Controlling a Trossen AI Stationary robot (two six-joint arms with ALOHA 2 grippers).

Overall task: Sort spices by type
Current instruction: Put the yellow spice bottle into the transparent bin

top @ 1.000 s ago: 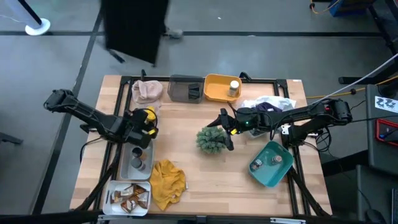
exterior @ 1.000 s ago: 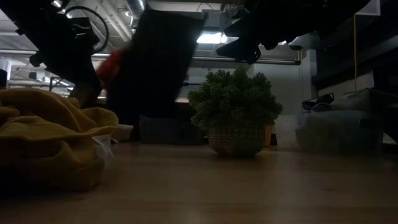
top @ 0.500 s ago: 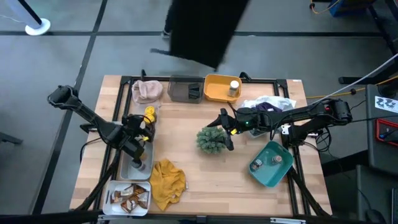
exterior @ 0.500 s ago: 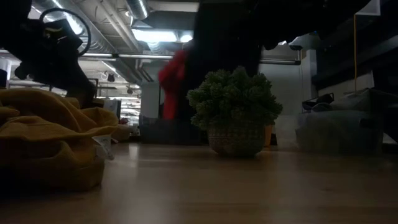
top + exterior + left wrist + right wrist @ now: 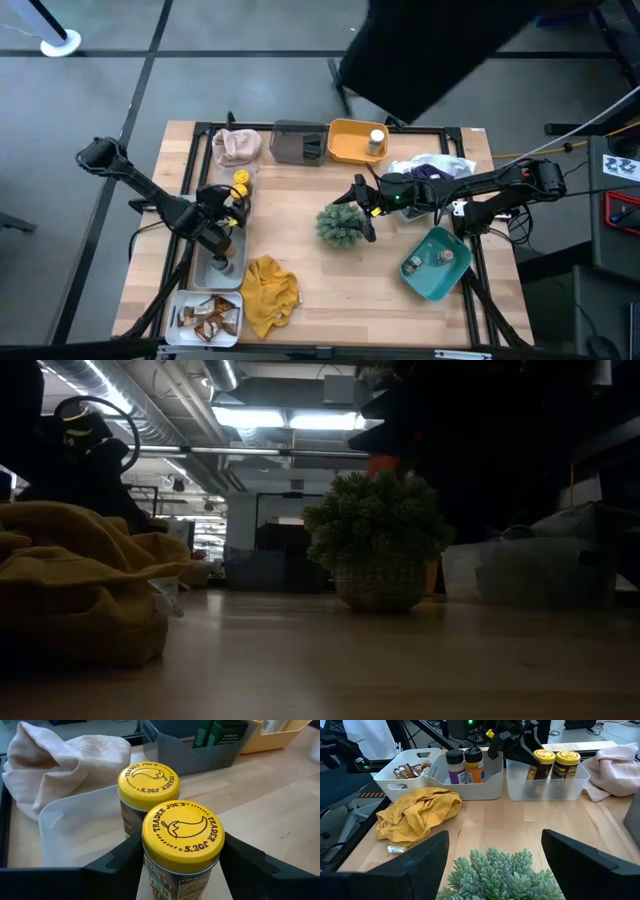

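Two yellow-lidded jars point(image 5: 148, 780) point(image 5: 182, 835) stand upright in a clear bin point(image 5: 238, 190) at the table's left. My left gripper point(image 5: 225, 212) point(image 5: 182, 870) is open, with one finger on either side of the nearer jar, level with it. My right gripper point(image 5: 362, 207) point(image 5: 492, 865) hangs open over the green plant ball point(image 5: 340, 226). Two bottles point(image 5: 465, 766) stand in a white bin. Packets point(image 5: 207, 315) lie in a white tray. Dark boxes point(image 5: 215, 732) stand in a grey bin.
A mustard cloth point(image 5: 268, 290) lies near the front edge and a beige cloth point(image 5: 237, 147) at the far left. A yellow bin point(image 5: 355, 140) holds a white-capped jar, and a teal bin point(image 5: 435, 262) holds jars. A crumpled bag point(image 5: 430, 167) lies at the far right. A dark-clad person point(image 5: 440, 40) stands beyond the far edge.
My left gripper has come down a little to the nearer jar in the clear bin, and both yellow-lidded jars now show standing in the bin. The person behind the table has walked from left to right. My right arm has kept still.
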